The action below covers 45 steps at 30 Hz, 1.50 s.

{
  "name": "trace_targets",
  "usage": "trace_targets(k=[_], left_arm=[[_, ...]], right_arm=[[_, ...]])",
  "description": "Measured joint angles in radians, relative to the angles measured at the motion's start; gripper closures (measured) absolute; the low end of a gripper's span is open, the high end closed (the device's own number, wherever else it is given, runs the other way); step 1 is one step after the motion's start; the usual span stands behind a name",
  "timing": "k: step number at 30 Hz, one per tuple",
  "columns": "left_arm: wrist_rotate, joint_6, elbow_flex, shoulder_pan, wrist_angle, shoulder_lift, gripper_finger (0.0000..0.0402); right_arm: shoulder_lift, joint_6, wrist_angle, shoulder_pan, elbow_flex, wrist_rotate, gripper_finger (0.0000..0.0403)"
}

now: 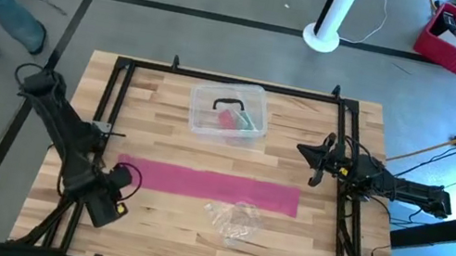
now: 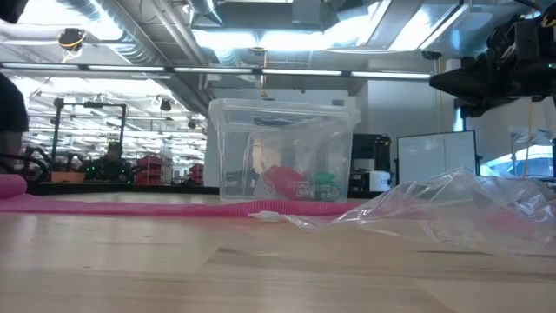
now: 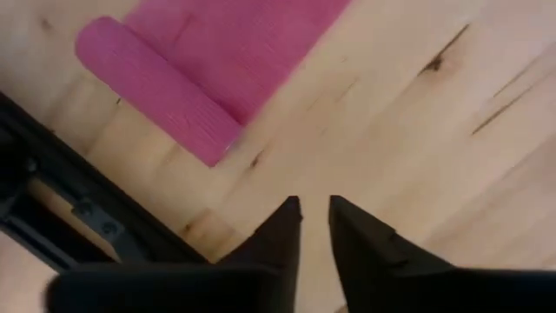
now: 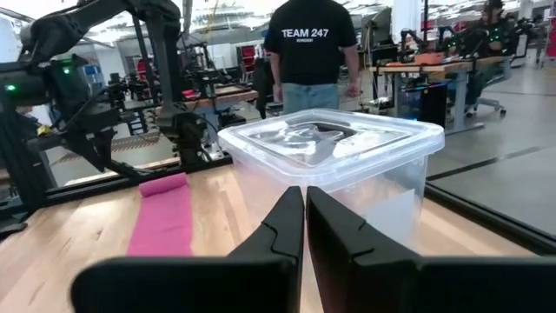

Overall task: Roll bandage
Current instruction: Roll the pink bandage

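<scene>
Clear lidded box (image 1: 228, 111) sits on the wooden worktop (image 1: 155, 219), directly ahead of the right fingers (image 4: 282, 217); crumpled wrapper (image 1: 233, 219) lies nearby.

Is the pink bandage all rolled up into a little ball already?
No, the bandage lies stretched out flat across the table, with only a small fold started at its end near the left gripper.

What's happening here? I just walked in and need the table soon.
The left gripper sits slightly open just off the bandage, holding nothing. The bandage lies flat across the table with a small roll started at its left end. The right gripper waits shut near the clear box.
</scene>
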Motion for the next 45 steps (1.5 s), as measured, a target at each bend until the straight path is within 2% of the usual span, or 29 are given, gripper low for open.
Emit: trace_targets(k=[6, 10, 15, 22, 29, 36, 45], left_arm=[[-0.001, 0.020, -0.056, -0.007, 0.009, 0.058, 0.0257], [-0.002, 0.058, -0.067, -0.027, 0.008, 0.107, 0.0236], [-0.067, 0.024, -0.069, -0.071, -0.073, 0.152, 0.0238], [-0.114, -0.042, -0.105, -0.123, -0.038, 0.178, 0.0253], [-0.125, -0.085, -0.143, -0.168, -0.028, 0.178, 0.0257], [-0.130, -0.069, -0.211, -0.168, 0.114, 0.177, 0.0259], [-0.137, -0.141, -0.221, -0.165, 0.031, 0.174, 0.0259]], right_arm=[[0.041, 0.000, 0.000, 0.000, 0.000, 0.007, 0.0381], [0.076, -0.001, 0.000, 0.000, 0.000, 0.009, 0.0381], [0.109, -0.004, 0.000, 0.000, 0.000, 0.008, 0.0381], [0.130, -0.052, 0.000, 0.000, 0.000, 0.007, 0.0381], [0.130, -0.104, 0.000, 0.000, 0.000, 0.002, 0.0381], [0.129, -0.105, -0.001, 0.000, 0.000, -0.018, 0.0381], [0.129, -0.109, 0.000, 0.000, 0.000, -0.019, 0.0381]])
